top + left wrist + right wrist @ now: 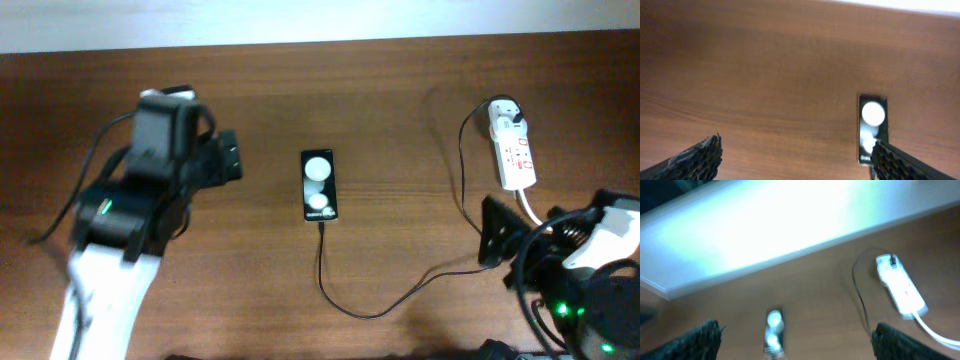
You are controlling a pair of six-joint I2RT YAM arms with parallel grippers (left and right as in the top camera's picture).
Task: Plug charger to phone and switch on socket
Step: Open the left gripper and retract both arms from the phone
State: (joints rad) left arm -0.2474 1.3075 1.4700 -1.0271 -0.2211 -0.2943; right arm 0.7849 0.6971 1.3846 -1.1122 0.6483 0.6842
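Observation:
The black phone (pixel 319 185) lies flat at the table's middle, two white glares on its screen. The thin black charger cable (pixel 385 305) runs from the phone's near end in a loop to the white plug (pixel 503 118) seated in the white socket strip (pixel 514 152) at the far right. My left gripper (pixel 232 158) is open and empty, left of the phone. My right gripper (pixel 492 232) is open and empty, near the strip's thick white cord. The phone shows in the left wrist view (pixel 872 127) and right wrist view (pixel 773 330); the strip in the right wrist view (pixel 900 286).
A pale wall (pixel 790 220) runs along the table's far edge. The strip's thick white cord (pixel 532 209) leads toward my right arm. Brown wood table (pixel 400 100) lies around the phone.

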